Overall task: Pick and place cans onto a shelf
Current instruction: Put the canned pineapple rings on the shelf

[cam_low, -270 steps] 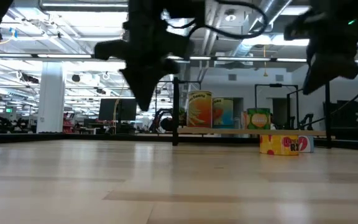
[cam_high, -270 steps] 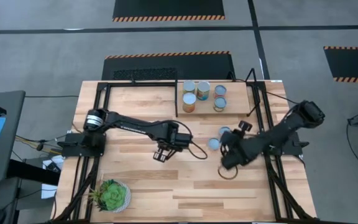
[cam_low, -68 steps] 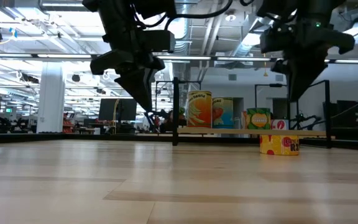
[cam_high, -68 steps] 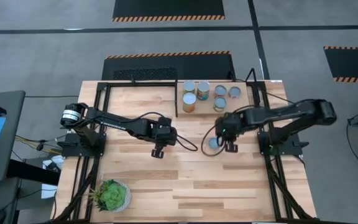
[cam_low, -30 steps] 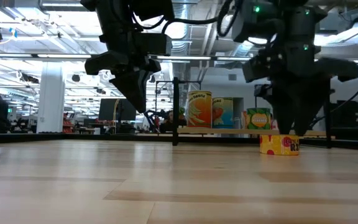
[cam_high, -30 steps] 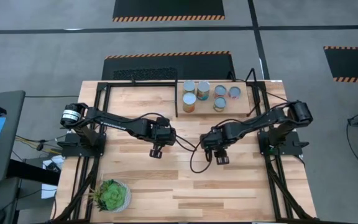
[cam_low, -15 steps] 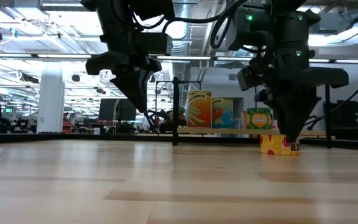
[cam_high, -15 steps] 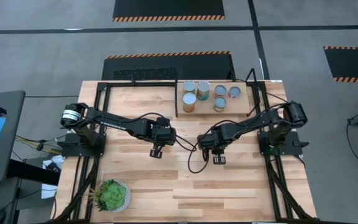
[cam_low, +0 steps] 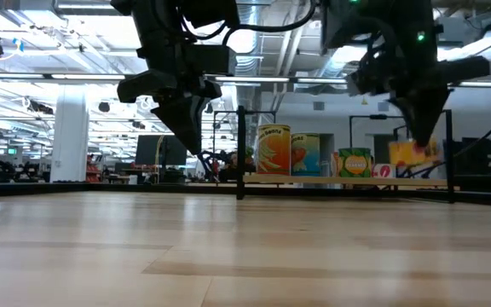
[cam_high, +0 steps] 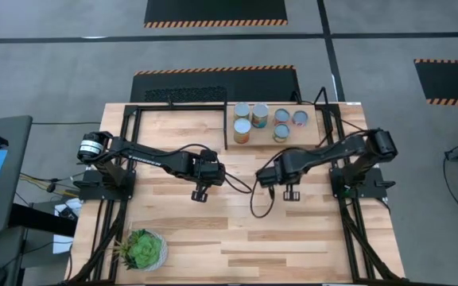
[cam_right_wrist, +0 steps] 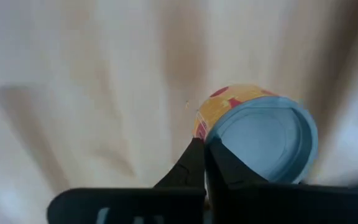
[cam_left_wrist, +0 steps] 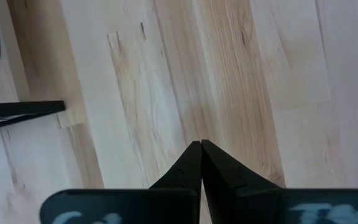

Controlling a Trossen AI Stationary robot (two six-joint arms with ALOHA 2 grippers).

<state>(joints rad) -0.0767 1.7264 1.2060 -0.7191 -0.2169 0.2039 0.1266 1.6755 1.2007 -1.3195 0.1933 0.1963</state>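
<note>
A yellow can with red spots [cam_low: 413,158] and a pale blue top [cam_right_wrist: 263,140] hangs just under my right gripper [cam_low: 420,138], which is shut at the can's edge [cam_right_wrist: 203,144]. It is right of the table's middle [cam_high: 291,193]; from above, the arm hides the can. Several cans [cam_high: 261,119] stand on the shelf [cam_high: 308,137] at the far edge, also visible in the low view [cam_low: 273,151]. My left gripper [cam_high: 199,195] is shut over bare wood [cam_left_wrist: 201,144] left of the middle. My right gripper has its shut fingertips at the rim of the can's top [cam_right_wrist: 211,132], on one side of the can. The fingers come from above, pointing down. The can hangs below them, roughly upright and clear of the table. What exactly they pinch there I cannot tell.
A potted plant [cam_high: 143,249] stands near the front left corner. Black frame rods [cam_high: 126,143] run along the table's sides. A loose cable [cam_high: 253,208] loops from the right arm over the middle of the table.
My right gripper has shut from partly open at the yellow can. It has then risen and gone a little toward the table's right and far edges. The can, which stood on the table, is now lifted clear below the fingers.
</note>
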